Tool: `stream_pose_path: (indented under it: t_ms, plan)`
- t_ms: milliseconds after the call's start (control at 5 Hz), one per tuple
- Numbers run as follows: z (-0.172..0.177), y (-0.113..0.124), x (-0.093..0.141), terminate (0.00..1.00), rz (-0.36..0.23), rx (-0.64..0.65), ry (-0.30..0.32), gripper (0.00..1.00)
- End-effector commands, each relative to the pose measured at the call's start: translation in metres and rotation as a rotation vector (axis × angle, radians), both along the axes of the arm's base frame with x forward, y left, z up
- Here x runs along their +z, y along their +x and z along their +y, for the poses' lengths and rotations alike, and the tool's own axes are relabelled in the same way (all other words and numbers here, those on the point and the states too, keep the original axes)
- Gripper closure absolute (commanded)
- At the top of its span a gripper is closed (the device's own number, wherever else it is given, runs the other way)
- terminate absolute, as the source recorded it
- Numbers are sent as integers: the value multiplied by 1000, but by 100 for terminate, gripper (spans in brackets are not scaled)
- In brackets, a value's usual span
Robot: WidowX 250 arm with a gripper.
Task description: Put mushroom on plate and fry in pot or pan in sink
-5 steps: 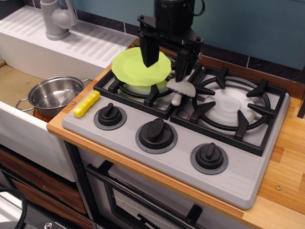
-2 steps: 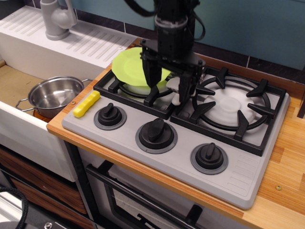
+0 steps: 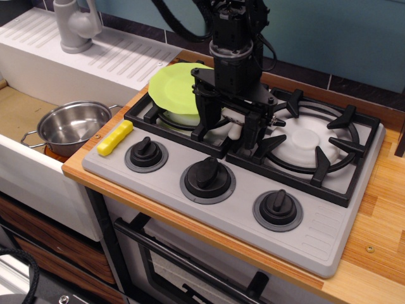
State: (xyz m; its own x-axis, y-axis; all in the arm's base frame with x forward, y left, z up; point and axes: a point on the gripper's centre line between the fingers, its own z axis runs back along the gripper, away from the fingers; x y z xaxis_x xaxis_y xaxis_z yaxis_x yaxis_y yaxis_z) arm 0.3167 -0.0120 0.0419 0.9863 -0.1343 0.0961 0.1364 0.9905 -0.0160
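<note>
Counting first: we find one mushroom [image 3: 235, 128], one plate [image 3: 177, 87], one fry [image 3: 114, 137], one pot [image 3: 73, 128] and one sink [image 3: 25, 114], plus a stove with two burners and three knobs.

We see the gripper [image 3: 229, 130] lowered onto the black grates between the two burners, its two dark fingers [image 3: 206, 120] spread on either side of the mushroom. Only a white part of the mushroom shows between them, low against the grate; we cannot tell whether the fingers are touching it or merely flanking it.

We see the lime-green plate resting on the left burner [image 3: 183, 117], just behind and to the left of the gripper, with nothing on the part we can see. The right burner [image 3: 311, 142] lies bare beside the gripper.

We find the yellow fry lying flat on the grey stove top at its front left corner, just left of the first knob [image 3: 146, 152]. The second knob [image 3: 207, 176] and third knob [image 3: 278, 206] sit in a row to the right along the front edge.

We see the steel pot standing upright on the sink's tan bottom, well apart from the fry and holding nothing. One grey faucet [image 3: 76, 24] stands on the ridged white drainboard [image 3: 120, 54] behind it.
</note>
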Motion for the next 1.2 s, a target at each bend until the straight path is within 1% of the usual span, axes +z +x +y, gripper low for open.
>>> stream_pose_path:
  t_ms: [0,200,400,600,800,1000]
  plan:
    - [1,19,-5,0,-94,-64,-17,0]
    - [0,22,-7,0,-116,-67,-3,0]
    - [-1,25,-12,0,-122,-75,-3,0]
    - [0,27,-17,0,-131,-73,-2,100]
    - [3,25,-12,0,-119,-74,-2,100]
    - [12,16,9,0,-85,-92,19,100]
